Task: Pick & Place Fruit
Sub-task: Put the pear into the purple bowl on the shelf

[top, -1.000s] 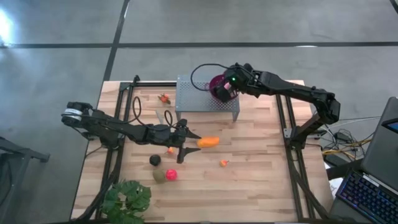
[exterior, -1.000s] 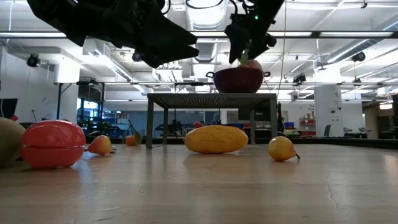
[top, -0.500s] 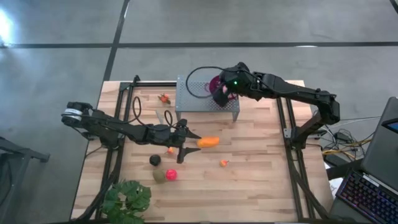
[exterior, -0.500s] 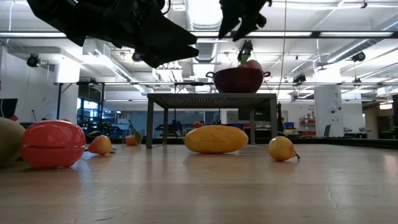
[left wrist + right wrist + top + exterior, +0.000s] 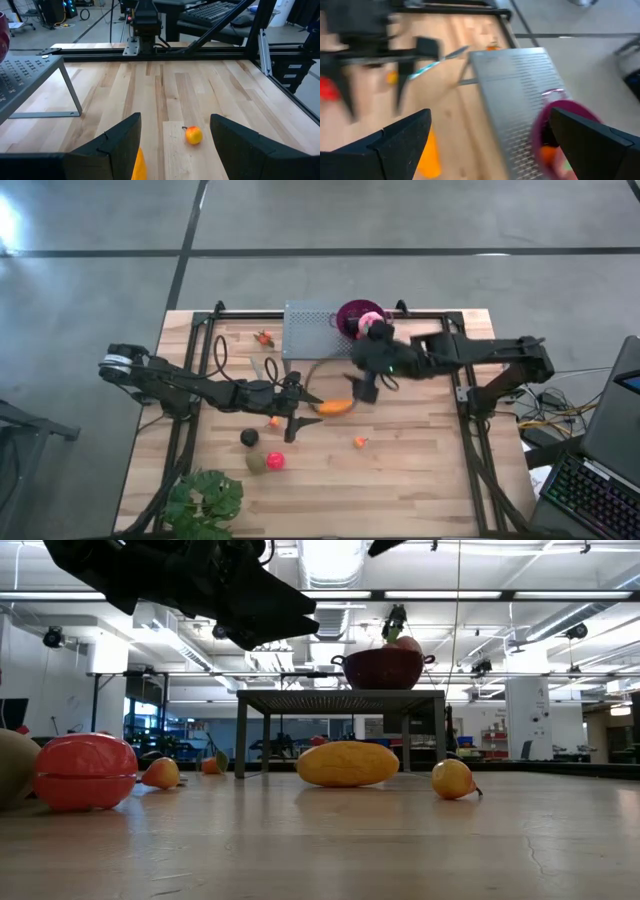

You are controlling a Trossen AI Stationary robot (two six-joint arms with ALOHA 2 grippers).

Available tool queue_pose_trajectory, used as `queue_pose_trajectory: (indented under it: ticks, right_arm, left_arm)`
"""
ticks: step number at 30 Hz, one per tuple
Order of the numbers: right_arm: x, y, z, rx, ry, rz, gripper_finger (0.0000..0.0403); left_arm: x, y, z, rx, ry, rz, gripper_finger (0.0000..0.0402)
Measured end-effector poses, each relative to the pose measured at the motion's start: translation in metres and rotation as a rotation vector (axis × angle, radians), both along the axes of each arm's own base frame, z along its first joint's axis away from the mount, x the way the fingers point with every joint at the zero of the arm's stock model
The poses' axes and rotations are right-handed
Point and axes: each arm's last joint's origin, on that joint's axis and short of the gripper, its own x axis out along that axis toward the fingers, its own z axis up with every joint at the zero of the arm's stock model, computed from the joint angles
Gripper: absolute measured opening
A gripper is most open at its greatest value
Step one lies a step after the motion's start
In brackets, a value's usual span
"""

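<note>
The elongated orange piece (image 5: pixel 338 407) lies on its side on the table, between both grippers. My left gripper (image 5: pixel 301 412) hovers open just left of it; the piece's end (image 5: pixel 139 165) peeks between its fingers. My right gripper (image 5: pixel 362 387) hangs open above the table just right of the orange piece (image 5: pixel 430 160). The purple bowl (image 5: pixel 358 313) stands on a grey perforated stand (image 5: pixel 320 330) and holds a pink ball (image 5: pixel 376 329). A dark ball (image 5: pixel 249 437), an olive piece (image 5: pixel 256 463), a red ball (image 5: pixel 275 461) and small orange bits (image 5: pixel 359 442) lie nearer.
A leafy green plant (image 5: pixel 205 502) sits at the near left corner. One orange-red bit (image 5: pixel 264 337) lies left of the stand, another (image 5: pixel 274 421) under my left gripper. Black frame rails (image 5: pixel 455 380) run along both table sides. Bare wood shows on the near right.
My right gripper rose from the purple bowl, leaving the pink ball in it, then swung toward the table's near edge and stayed high, near the elongated orange piece. The left arm and the fruit on the table kept still.
</note>
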Motion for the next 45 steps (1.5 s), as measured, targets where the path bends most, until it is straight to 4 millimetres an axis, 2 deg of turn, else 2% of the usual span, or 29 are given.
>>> queue_pose_trajectory:
  ticks: [9,14,22,28,39,45]
  right_arm:
    - [-0.01,0.053,-0.01,0.069,0.009,0.104,0.04]
    - [-0.008,0.066,-0.015,0.081,-0.01,0.132,0.04]
    - [0.003,0.072,-0.03,0.127,0.043,0.143,0.0394]
    - [0.006,0.08,-0.038,0.183,0.08,0.172,0.0347]
    - [-0.014,0.108,-0.044,0.2,0.171,0.191,0.0233]
    - [-0.02,0.115,-0.056,0.213,0.213,0.172,0.0194]
  left_arm:
    - [0.0,0.0,0.0,0.0,0.0,0.0,0.0243]
    - [0.0,0.0,0.0,0.0,0.0,0.0,0.0243]
    - [0.0,0.0,0.0,0.0,0.0,0.0,0.0243]
    - [0.0,0.0,0.0,0.0,0.0,0.0,0.0243]
    - [0.0,0.0,0.0,0.0,0.0,0.0,0.0243]
    - [0.0,0.0,-0.001,-0.008,0.007,0.002,0.0243]
